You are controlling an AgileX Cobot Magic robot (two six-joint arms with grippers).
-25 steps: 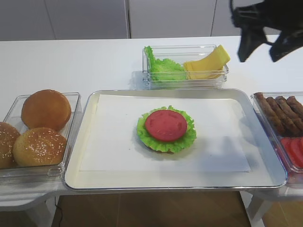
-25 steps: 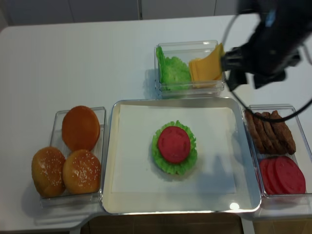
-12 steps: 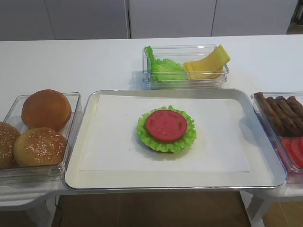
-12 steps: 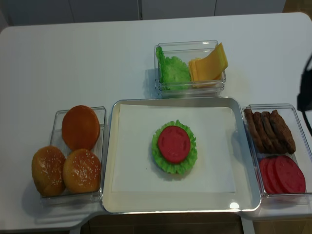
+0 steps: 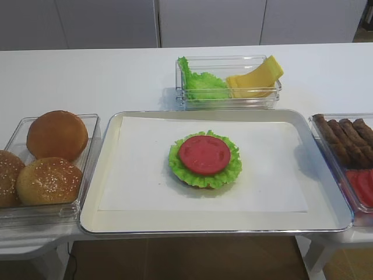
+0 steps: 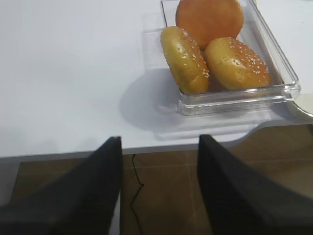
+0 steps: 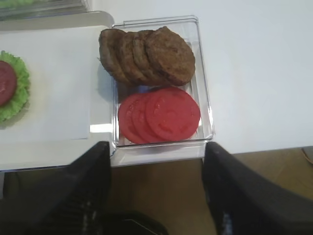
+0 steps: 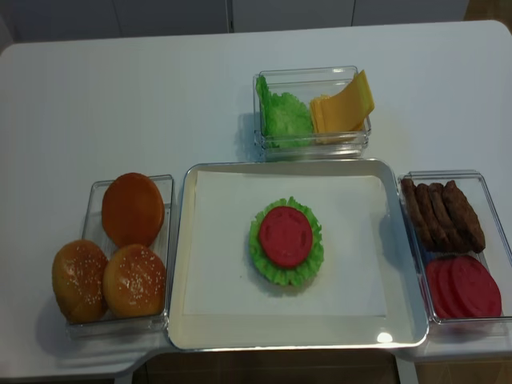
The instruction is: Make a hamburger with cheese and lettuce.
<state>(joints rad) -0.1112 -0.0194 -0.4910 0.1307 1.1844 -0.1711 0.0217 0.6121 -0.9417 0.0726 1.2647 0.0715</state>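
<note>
The hamburger (image 5: 204,156) sits in the middle of the paper-lined tray: a thin bun base, a ruffled green leaf and a red disc on top. It also shows in the other high view (image 8: 286,238) and at the left edge of the right wrist view (image 7: 9,88). The cheese (image 5: 256,80) (image 8: 341,107) and spare lettuce (image 5: 200,85) (image 8: 284,117) lie in a clear box behind the tray. My right gripper (image 7: 156,147) is open and empty, over the table's front edge by the tomato box. My left gripper (image 6: 160,139) is open and empty, over the front edge near the buns. Neither gripper shows in the high views.
The metal tray (image 5: 111,175) fills the table's front middle. A clear box at left holds three domed buns (image 5: 56,135) (image 6: 209,18). A clear box at right holds brown patties (image 7: 146,54) (image 8: 442,214) and red tomato slices (image 7: 161,115) (image 8: 464,286).
My right arm, which hung over the cheese box a second ago, has pulled away to the right and out of both high views. Nothing on the table has moved.
</note>
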